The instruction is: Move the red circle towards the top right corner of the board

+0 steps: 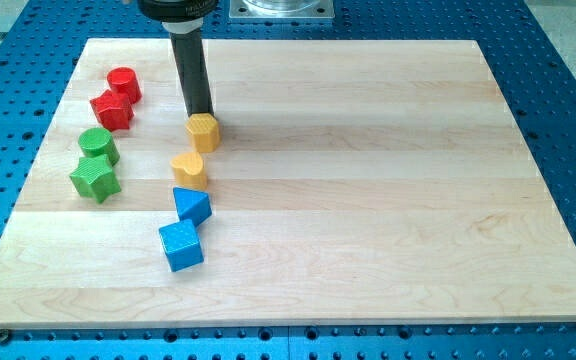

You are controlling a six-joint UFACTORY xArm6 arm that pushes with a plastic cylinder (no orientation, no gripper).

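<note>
No brand, label or legible writing appears on the board [368, 200], the blocks or the arm. The arm carries no claw, so you have no released or clenched state to read; it ends in a straight dark rod [194, 75]. The rod's upper mount is cut off at the view's top, as is a grey metal plate [280, 8] beside it.

Your tip [202, 114] sits at the top edge of the yellow hexagonal block [204, 131]; whether it touches cannot be confirmed, because the block hides the very end.

Locate the red circle [124, 84] near the board's top left, well apart from the tip. It touches or nearly touches the red star-shaped block [111, 110] just below it.

Below these lie the green circle [98, 145] and the green star-shaped block [95, 179], close together. Under the yellow hexagonal block you find a yellow heart-shaped block [189, 169], a blue triangle [192, 205] and a blue cube [181, 246]. The board rests on a blue perforated table [568, 90].
</note>
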